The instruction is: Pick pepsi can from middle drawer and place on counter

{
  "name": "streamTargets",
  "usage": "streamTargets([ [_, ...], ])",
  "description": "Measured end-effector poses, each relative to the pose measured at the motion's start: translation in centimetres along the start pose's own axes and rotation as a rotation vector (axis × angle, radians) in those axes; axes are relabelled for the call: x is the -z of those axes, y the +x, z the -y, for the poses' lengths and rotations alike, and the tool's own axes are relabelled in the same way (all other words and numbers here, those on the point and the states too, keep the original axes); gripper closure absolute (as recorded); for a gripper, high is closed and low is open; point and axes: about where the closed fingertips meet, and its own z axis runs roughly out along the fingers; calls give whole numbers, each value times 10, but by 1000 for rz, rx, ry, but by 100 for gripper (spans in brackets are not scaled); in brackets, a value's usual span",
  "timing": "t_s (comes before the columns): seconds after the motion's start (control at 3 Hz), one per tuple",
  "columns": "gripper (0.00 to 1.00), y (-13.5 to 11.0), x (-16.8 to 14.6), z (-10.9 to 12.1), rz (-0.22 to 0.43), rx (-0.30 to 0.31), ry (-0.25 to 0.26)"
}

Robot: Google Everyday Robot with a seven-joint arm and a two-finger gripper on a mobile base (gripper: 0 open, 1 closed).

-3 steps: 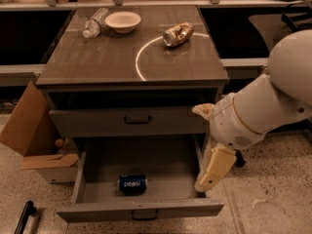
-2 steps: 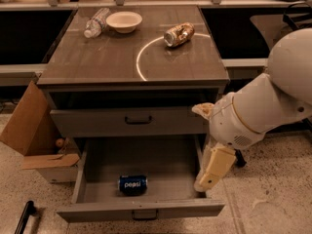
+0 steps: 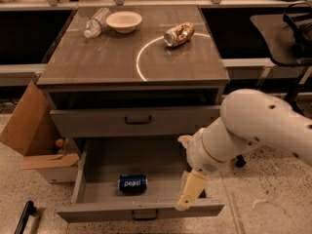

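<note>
Blue pepsi can [image 3: 132,183] lies on its side on the open drawer [image 3: 146,161] floor, lower centre. Cream end effector [image 3: 191,195] hangs at the drawer's right front corner, seemingly clear of the can; it is open.

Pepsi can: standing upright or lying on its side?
On its side: the pepsi can lies lengthwise on the middle drawer floor; the gripper hangs beside it.

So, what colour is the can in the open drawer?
The can is dark blue; the gripper hangs to its right. Camera view.
</note>
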Motion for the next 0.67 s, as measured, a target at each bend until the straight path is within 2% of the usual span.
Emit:
streamTargets([
  [0.33,0,13,-65,-1,21,-37,-34],
  [0.67,0,16,-123,17,95,-101,4],
])
